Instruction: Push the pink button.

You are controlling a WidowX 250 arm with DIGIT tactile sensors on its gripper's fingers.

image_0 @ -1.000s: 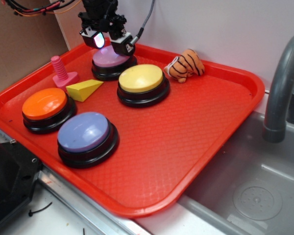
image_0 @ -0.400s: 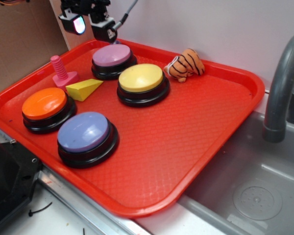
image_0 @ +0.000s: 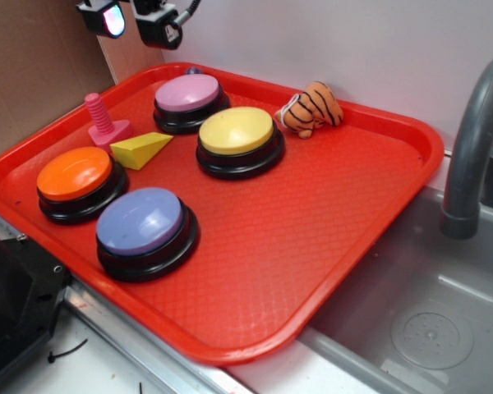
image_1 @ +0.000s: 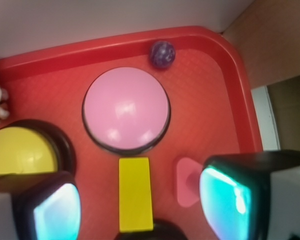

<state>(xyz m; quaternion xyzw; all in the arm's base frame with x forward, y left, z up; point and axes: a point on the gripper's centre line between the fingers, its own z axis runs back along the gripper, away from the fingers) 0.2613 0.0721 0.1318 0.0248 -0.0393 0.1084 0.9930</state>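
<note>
the gripper (image_0: 135, 20) hangs at the upper left of the exterior frame, jaws apart and empty, well above the tray (image_0: 378, 213). the pink button (image_0: 186, 93) sits near the tray's upper-left corner, just behind the yellow button (image_0: 236, 131). it looks rigid and smooth-domed; it likely wants a straight press at the dome's centre, not a grasp.

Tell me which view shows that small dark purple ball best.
Wrist. The purple ball is fully visible beside the tray rim, just beyond the pink button. In exterior, only a sliver peeks out behind that button.
</note>
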